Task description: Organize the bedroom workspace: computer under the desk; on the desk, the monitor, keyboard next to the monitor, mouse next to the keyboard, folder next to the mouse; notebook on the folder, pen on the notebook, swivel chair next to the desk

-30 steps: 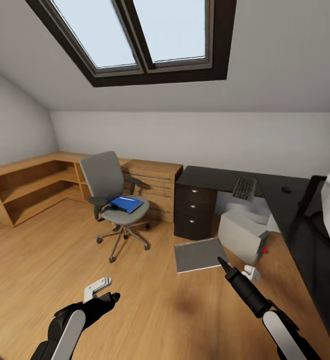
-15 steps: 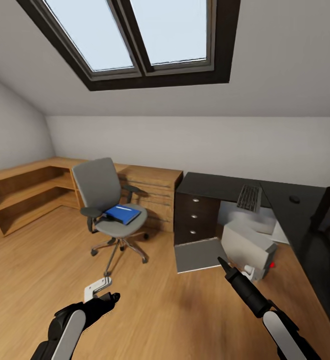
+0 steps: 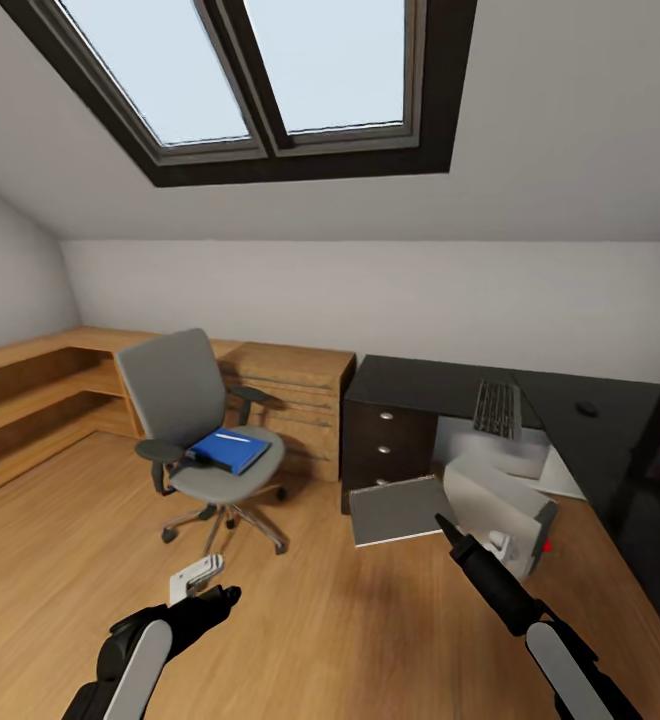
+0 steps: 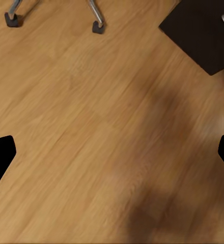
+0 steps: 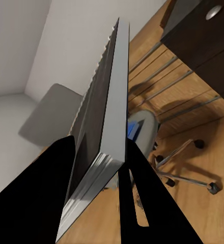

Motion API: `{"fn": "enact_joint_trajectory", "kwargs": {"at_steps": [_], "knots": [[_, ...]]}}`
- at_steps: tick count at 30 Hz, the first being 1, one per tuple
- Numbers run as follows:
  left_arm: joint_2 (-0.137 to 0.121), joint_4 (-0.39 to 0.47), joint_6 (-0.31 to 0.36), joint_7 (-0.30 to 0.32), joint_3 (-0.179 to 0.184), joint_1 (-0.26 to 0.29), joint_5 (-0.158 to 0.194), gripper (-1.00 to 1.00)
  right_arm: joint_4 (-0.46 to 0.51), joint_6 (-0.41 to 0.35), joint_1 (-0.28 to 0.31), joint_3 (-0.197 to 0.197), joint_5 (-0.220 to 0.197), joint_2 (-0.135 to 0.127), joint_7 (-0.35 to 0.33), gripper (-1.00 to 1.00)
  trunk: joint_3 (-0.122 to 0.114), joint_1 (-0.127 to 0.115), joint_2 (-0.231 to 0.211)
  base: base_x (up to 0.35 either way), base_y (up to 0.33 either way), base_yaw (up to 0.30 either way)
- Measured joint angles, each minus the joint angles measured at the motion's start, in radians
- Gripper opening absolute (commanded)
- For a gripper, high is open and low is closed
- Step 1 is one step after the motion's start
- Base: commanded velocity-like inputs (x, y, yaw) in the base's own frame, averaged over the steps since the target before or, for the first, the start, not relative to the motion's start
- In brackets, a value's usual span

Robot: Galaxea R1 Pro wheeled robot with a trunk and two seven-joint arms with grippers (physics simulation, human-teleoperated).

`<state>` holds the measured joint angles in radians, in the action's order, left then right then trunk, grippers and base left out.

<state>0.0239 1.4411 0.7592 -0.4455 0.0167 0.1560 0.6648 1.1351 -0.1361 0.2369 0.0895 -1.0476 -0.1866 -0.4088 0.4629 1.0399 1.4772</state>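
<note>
Right wrist view: right claw (image 5: 109, 168) grips the thin, flat grey notebook (image 5: 104, 117).

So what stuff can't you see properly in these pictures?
- Desk: cut off by the head view's right edge.
- Mouse: too small, just a dark dot.
- Computer: partly behind the right gripper.
- Notebook: edge-on in the right wrist view, cover seen only at a slant.
</note>
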Motion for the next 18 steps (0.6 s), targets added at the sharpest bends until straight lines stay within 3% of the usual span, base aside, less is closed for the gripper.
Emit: {"fn": "enact_joint_trajectory", "kwargs": {"at_steps": [9, 18], "knots": [[0.001, 0.000, 0.000, -0.003, 0.052, 0.000, -0.003, 1.00, 0.000, -0.001, 0.000, -0.001, -0.002, -0.001, 0.000, -1.00, -0.009, 0.000, 0.000, 0.041, 0.005, -0.206], [-0.002, 0.000, -0.018, -0.004, 0.065, 0.000, -0.005, 1.00, 0.000, -0.002, 0.000, -0.001, -0.002, -0.003, 0.000, -1.00, -0.040, -0.034, -0.063, 0.004, 0.001, -0.044]]}}
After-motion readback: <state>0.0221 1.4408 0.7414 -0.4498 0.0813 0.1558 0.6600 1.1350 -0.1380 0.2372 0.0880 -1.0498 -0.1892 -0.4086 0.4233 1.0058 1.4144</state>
